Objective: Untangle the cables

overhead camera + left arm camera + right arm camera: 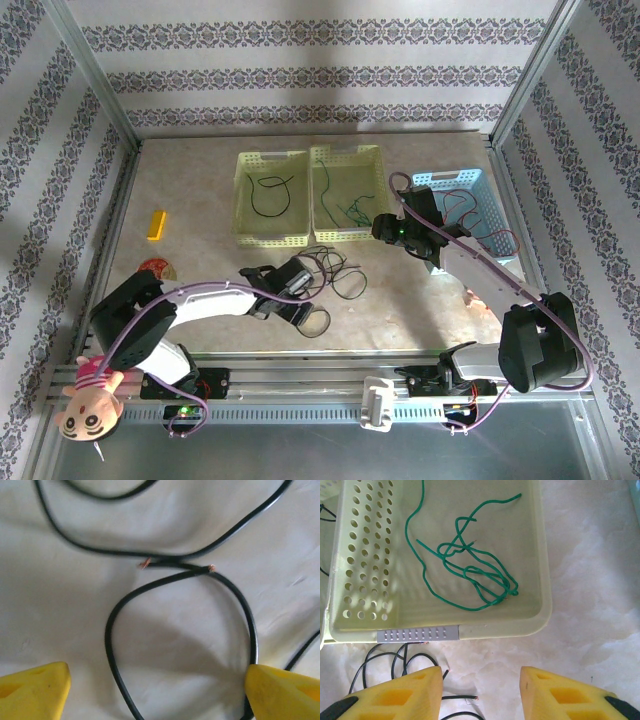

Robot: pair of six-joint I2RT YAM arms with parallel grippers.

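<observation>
Reading the bench from the left: note 1 thin black wire (pixel 270 195) loose in the left pale-yellow perforated plastic basket (pixel 243 205), apart from the rest. Nearer the arms, locate the heap of thin, looping black wires (pixel 335 272) on the beige tabletop (pixel 200 200). Treat the left gripper (pixel 157 695), low over the heap's near-left edge, as the nearer tool. Jaws spread wide, gripping nothing. From the left wrist, see 1 black loop (pixel 107 635) straddled by the 2 yellow fingertips (pixel 32 690), long axis running straight ahead toward 2 bare copper ends. Right side of loop meeting the right-hand pad, contact not confirmable. Likely next: close on 1 strand only.

Moving right, find the tangle of thin green wires (pixel 479 572) inside the middle pale-yellow basket (pixel 544 580), directly ahead of the right gripper (pixel 481 690) and beyond the near wall. Jaws partly parted, tabletop and black wire ends between them, nothing held. Farthest right, note thin red wire (pixel 462 210) in the light-blue plastic basket (pixel 455 176).
</observation>
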